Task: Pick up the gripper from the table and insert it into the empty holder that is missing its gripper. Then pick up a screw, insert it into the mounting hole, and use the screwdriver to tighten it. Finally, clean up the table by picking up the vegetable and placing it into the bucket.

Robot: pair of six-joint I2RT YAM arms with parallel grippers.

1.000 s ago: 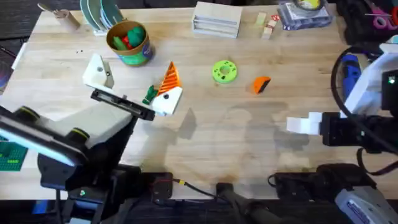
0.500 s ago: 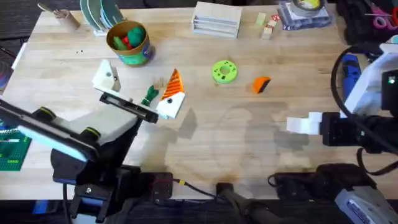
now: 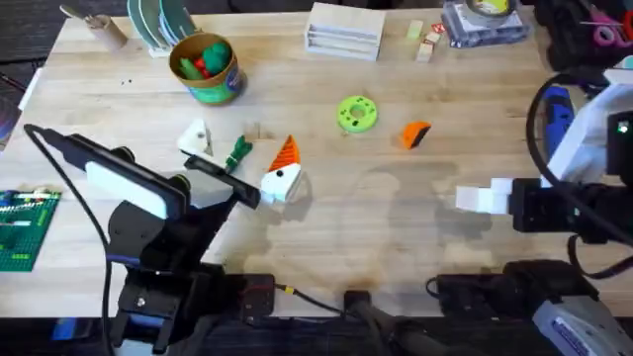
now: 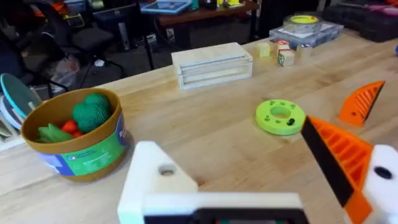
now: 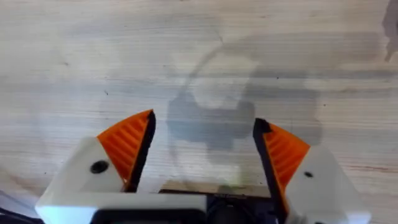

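Overhead view: left arm presents its own incomplete claw, loose orange tip not yet picked up.
Left gripper (image 3: pixel 240 166) hangs spread and empty over the middle of the tabletop, one mount wearing its orange tip, the holder (image 3: pixel 195 137) bare, seemingly turned up to receive the loose tip (image 3: pixel 416 133), which lies well apart toward the right edge; right gripper (image 5: pixel 202 149) hovers low, fingers wide, grasping nothing; the vegetable (image 3: pixel 238 151) lies between the left fingers; the bucket (image 3: pixel 206 67) stands near the far-left corner.
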